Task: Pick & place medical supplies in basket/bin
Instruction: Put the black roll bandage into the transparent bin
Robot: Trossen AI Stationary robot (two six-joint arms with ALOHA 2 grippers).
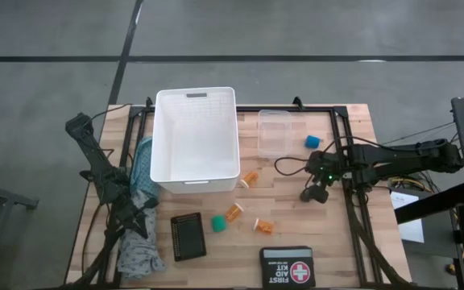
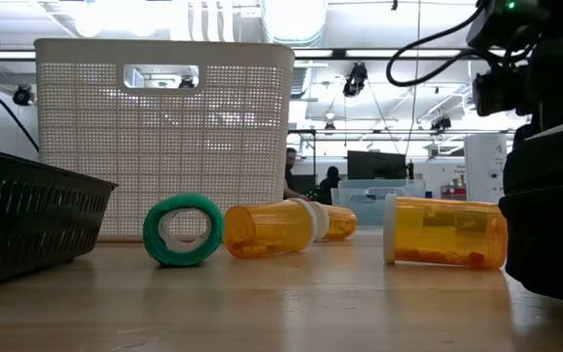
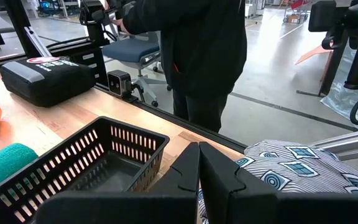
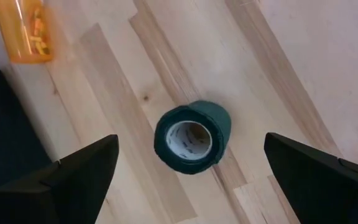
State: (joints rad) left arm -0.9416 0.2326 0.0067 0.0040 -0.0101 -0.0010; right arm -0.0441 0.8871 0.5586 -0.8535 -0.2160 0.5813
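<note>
The white slotted basket [image 1: 196,137] stands at the table's far middle, with a clear tub [image 1: 274,133] to its right. Three orange pill bottles [image 1: 250,177] [image 1: 234,211] [image 1: 263,226] and a green roll [image 1: 217,223] lie on the wood in front of it. A blue roll [image 1: 312,142] sits near the tub. My right gripper [image 1: 312,193] is open above a dark green roll [image 4: 192,137] that sits on the table between its fingers, apart from both. My left gripper [image 3: 197,171] is shut at the table's left, beside the teal patterned cloth [image 3: 303,165]. My left gripper is shut next to the patterned cloth [image 1: 139,173]; I cannot tell whether it touches it.
A small black slotted basket [image 1: 188,236] sits left of the green roll. The black FIRST AID KIT case [image 1: 287,264] lies at the near edge. A person in dark clothes [image 3: 197,56] stands beyond the table. Bare wood lies right of the bottles.
</note>
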